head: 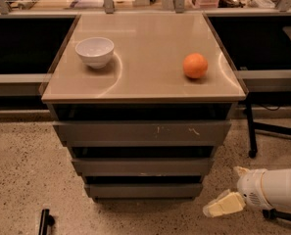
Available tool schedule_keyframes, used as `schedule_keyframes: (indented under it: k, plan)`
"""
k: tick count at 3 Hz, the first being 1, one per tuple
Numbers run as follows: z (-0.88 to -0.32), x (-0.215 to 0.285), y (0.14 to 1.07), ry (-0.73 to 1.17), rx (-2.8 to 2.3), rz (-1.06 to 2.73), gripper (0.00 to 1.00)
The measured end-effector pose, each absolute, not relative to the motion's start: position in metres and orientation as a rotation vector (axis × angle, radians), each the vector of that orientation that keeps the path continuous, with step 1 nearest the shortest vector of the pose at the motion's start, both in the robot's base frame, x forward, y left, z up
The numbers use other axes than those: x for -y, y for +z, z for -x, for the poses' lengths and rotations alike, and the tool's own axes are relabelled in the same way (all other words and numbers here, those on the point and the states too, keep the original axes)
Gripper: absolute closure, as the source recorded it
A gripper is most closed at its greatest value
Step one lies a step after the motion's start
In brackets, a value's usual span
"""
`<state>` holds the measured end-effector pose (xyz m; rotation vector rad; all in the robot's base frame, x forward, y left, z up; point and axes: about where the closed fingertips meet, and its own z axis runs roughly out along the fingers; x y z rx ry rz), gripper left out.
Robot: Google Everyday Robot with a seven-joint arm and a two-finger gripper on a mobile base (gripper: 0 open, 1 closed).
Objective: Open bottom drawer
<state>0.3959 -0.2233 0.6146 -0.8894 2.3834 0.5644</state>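
Gripper (221, 190): low at the right of the view, just above the speckled floor (22, 180), on a white arm (275, 190) entering from the right edge. Its two cream fingers (225, 204) stand apart with nothing between them, so it is released and empty. It touches nothing.

Bottom drawer (144, 190): directly left of the gripper at about the same height, near but clearly apart from it. It is the lowest and narrowest of three grey fronts, plain and without a handle, and sits closed; only a dark gap shows above it.

Middle drawer (142, 166): up and to the left of the gripper, wider than the bottom one and closed.

Top drawer (142, 132): higher again and left, the widest front, with pale scratches right of its centre. It is closed.

Table (145, 80): its glossy tan top lies well above the gripper and to its left, over the three drawers.

- White bowl (94, 51) – upright, far up and left of the gripper, near the top's left edge.
- Orange (195, 65) – well above the gripper and slightly left, apart from the bowl.

Floor: a small black object (45, 222) lies far left of the gripper, at the bottom edge – what it is cannot be told. A black stand leg (250, 131) rises above the gripper, just right of the table.
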Motion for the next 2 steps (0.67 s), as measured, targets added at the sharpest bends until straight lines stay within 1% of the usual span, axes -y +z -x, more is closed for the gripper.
schedule_keyframes:
  k: [1,2]
  plan:
    - [-0.395,0.227,0.595,0.566,-2.398,0.807,0.0]
    - [-0.399,0.235,0.549,0.591,-2.423,0.662,0.0]
